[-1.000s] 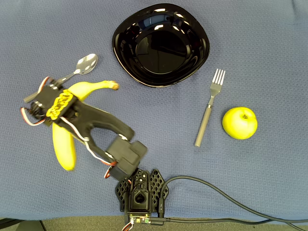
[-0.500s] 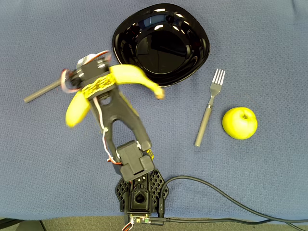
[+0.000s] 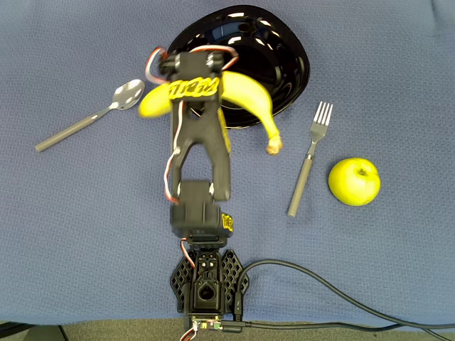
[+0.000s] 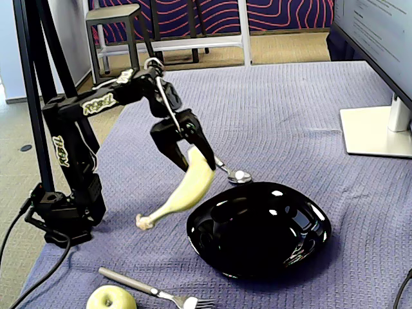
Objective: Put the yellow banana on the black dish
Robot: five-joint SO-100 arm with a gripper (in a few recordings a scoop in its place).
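Blue woven cloth covers my table. My gripper pinches the yellow banana near one end, holding it lifted and tilted, stem end low, just beside the black dish. From overhead it overlaps the dish's near rim. Spoon, fork and apple lie beside the dish.

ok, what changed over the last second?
The gripper, shut on the banana, swung it rightward in the overhead view, from beside the spoon to the dish's near edge. The banana is held off the cloth in the fixed view. Dish, spoon, fork and apple stayed put.
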